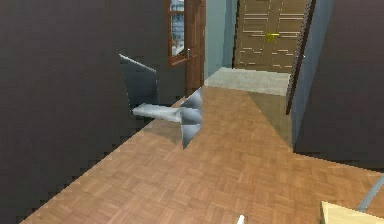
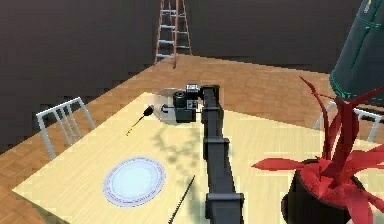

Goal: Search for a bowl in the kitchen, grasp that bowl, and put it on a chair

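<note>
The arm reached from 6 o'clock toward 12 across the pale table. Its gripper lay near the table's far edge. A small grey thing, too small to call a bowl, sat on the tabletop at the gripper's far end, so whether the claw had hold of anything could not be told.

From the gripper, a white chair stood at 9 o'clock just beside the table's edge. A round plate lay at 7 and a red plant stood at 4, near the arm. A ladder stood at 12, well apart, by the dark wall.

In the forward view, wood floor ran open toward a double door at 12. A grey chair-shaped thing stood at centre, and the table's corner showed at 5.
</note>
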### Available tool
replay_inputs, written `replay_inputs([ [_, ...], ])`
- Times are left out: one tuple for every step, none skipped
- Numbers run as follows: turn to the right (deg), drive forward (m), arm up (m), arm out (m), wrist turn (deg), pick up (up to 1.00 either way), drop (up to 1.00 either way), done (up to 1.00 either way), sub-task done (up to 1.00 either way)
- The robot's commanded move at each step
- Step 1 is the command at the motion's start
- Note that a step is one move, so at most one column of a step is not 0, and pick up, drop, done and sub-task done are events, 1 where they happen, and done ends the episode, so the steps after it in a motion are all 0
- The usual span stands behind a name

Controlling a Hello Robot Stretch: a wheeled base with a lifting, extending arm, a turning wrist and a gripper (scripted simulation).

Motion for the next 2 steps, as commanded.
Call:
replay_inputs([
  [0.0,0.00,0.14,0.00,0.0,0.00,0.00,0.00,0.00],
  [0.0,0.00,0.00,0.00,-45.0,0.00,0.00,0.00,0.00],
])
